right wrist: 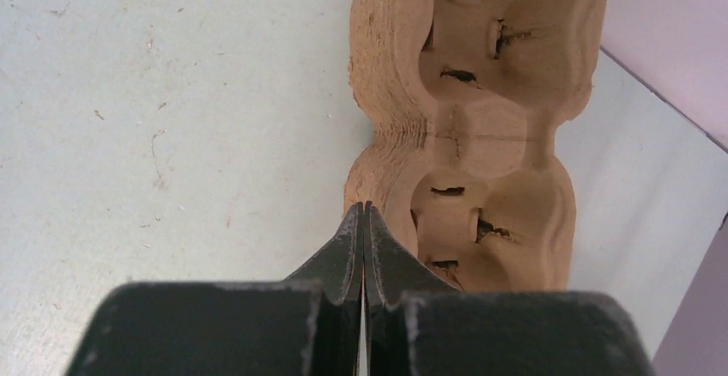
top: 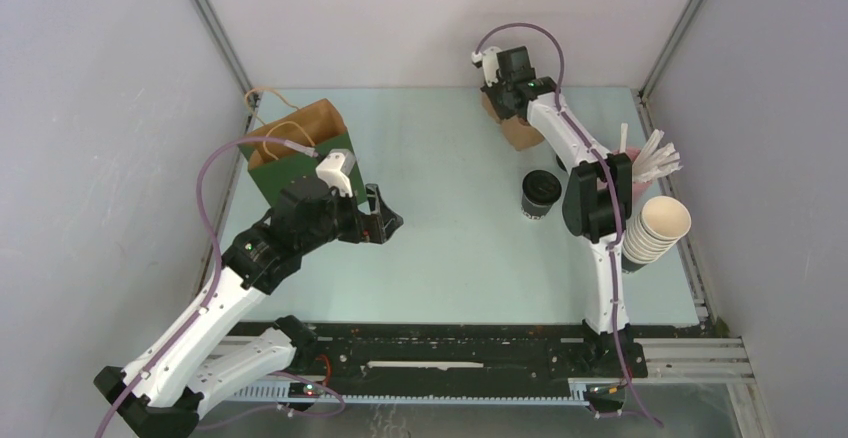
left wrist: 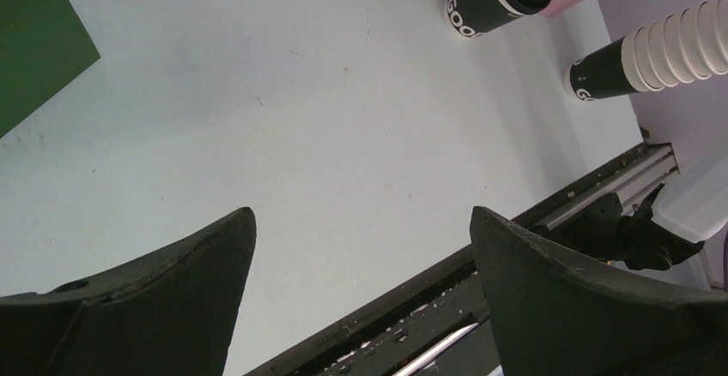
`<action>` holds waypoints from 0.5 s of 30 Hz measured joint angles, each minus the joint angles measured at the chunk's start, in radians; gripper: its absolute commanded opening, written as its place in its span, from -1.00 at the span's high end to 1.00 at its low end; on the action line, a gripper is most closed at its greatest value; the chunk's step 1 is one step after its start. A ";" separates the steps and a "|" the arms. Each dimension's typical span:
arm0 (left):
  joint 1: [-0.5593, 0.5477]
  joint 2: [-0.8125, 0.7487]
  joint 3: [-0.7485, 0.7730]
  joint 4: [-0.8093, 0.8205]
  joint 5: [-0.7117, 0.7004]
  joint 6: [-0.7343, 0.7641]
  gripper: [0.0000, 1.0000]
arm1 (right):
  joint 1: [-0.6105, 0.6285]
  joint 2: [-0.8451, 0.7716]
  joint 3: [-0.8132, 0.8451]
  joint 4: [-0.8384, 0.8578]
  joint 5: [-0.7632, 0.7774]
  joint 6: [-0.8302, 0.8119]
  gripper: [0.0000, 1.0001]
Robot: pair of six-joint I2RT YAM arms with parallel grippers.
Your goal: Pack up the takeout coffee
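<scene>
Two takeout coffees (top: 540, 193) upright on pale table (top: 450, 248); grey walls (top: 90, 158) around.

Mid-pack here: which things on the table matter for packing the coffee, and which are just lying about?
Likely for the job:
- lidded coffee cups
- paper bag, standing open
- pulp cup carrier

Just lying about:
- stack of lidless paper cups
- pink cup of white straws

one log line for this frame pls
left gripper: open, over table | right gripper: shut, tips at cup carrier edge | takeout coffees: lidded, upright on table, not packed | paper bag: standing
</scene>
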State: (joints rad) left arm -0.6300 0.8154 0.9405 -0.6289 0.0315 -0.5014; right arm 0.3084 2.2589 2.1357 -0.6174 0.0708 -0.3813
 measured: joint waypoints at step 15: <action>0.000 0.001 -0.010 0.018 0.009 -0.012 -1.00 | -0.080 -0.014 0.045 0.007 0.039 0.198 -0.22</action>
State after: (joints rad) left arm -0.6300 0.8162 0.9302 -0.6109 0.0402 -0.5133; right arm 0.2283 2.2448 2.1807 -0.6102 0.1101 -0.1833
